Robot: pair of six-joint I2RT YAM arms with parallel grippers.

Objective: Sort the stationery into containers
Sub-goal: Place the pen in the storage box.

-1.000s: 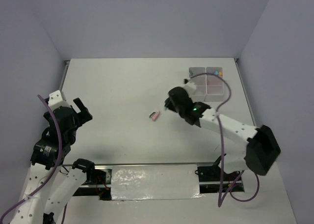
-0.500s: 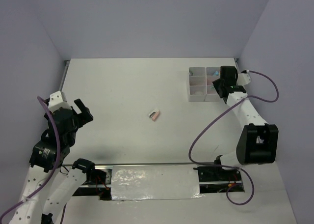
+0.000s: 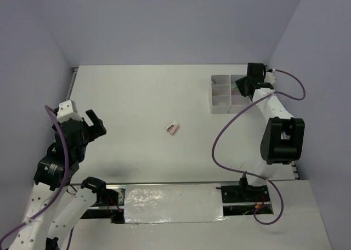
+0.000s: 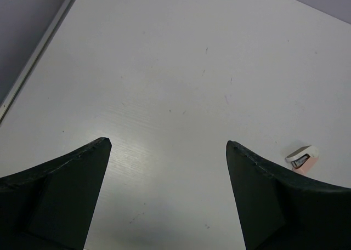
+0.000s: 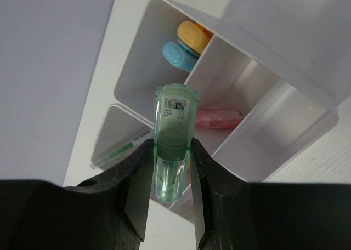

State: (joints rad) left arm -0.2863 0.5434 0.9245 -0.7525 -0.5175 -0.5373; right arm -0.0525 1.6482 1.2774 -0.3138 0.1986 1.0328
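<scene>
Right hand (image 5: pixel 171 147) clamped on green stick (image 5: pixel 174 121), shifted farther over box (image 5: pixel 274 47); left hand (image 4: pixel 167 147) apart.

Box (image 3: pixel 221 102) far right; lone piece (image 3: pixel 173 129) at centre, leftward.

Near left: left arm (image 3: pixel 59 151) folded back on itself, wrist held high. The left gripper (image 3: pixel 94 123) points far-right, jaws wide apart, nothing between them. Right side: right arm (image 3: pixel 281 137) runs from its near-right base out to the far right, forearm angled left. The right gripper (image 3: pixel 239 87) tilts down, fingers (image 5: pixel 131 184) clamped on a green stick (image 5: pixel 174 130).
</scene>
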